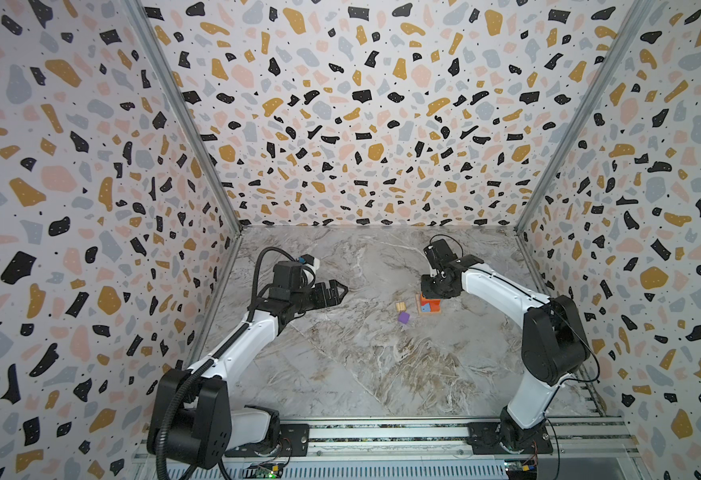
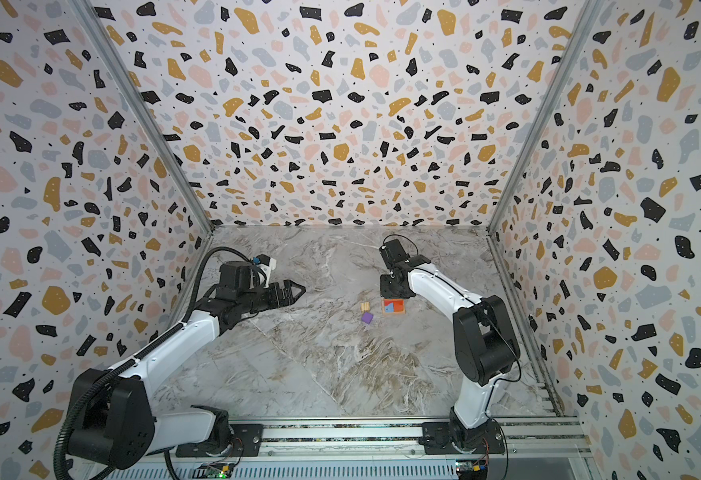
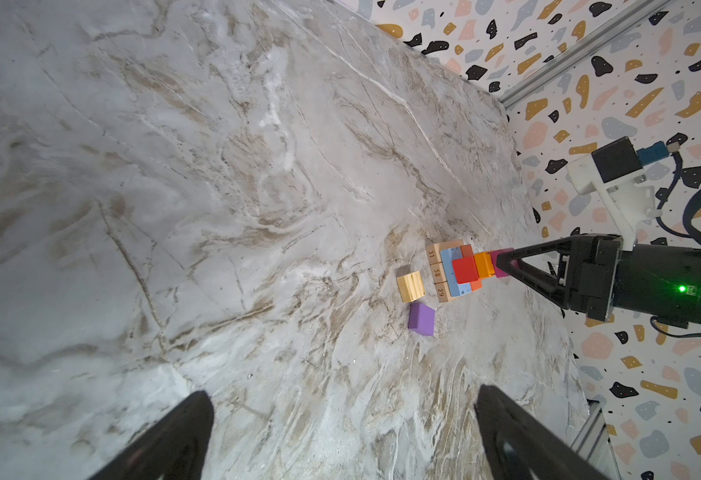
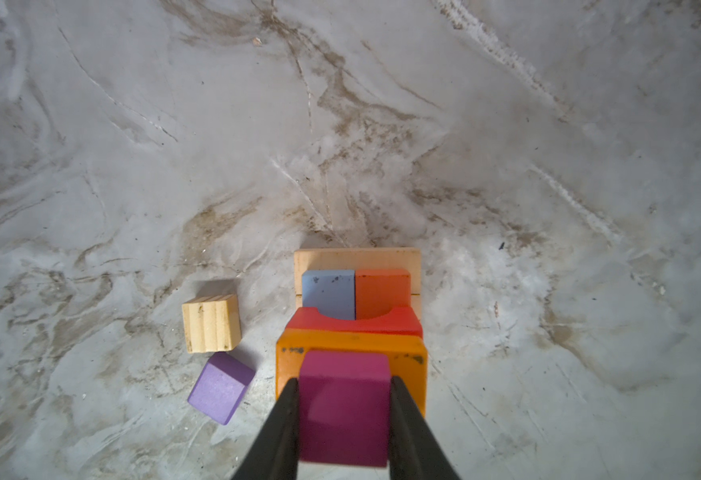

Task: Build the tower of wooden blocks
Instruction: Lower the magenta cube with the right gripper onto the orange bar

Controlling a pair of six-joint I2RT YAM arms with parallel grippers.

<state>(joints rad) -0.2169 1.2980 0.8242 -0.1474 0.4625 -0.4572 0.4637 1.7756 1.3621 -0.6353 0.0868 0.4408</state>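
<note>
Right jaws clamp magenta cube (image 4: 344, 407) atop tower (image 4: 355, 326) — marble table (image 1: 340, 374) open behind.

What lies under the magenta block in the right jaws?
Directly under it is an orange block, its middle covered by the magenta block. Lower come a red block, a light blue block beside an orange-red block, then tan bars.

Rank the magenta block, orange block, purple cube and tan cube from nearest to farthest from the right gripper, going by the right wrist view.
1. The magenta block, clamped in the right gripper.
2. The orange block, directly beneath the magenta one.
3. The purple cube and the tan cube, both loose on the table off to one side; too close to call between them.
</note>
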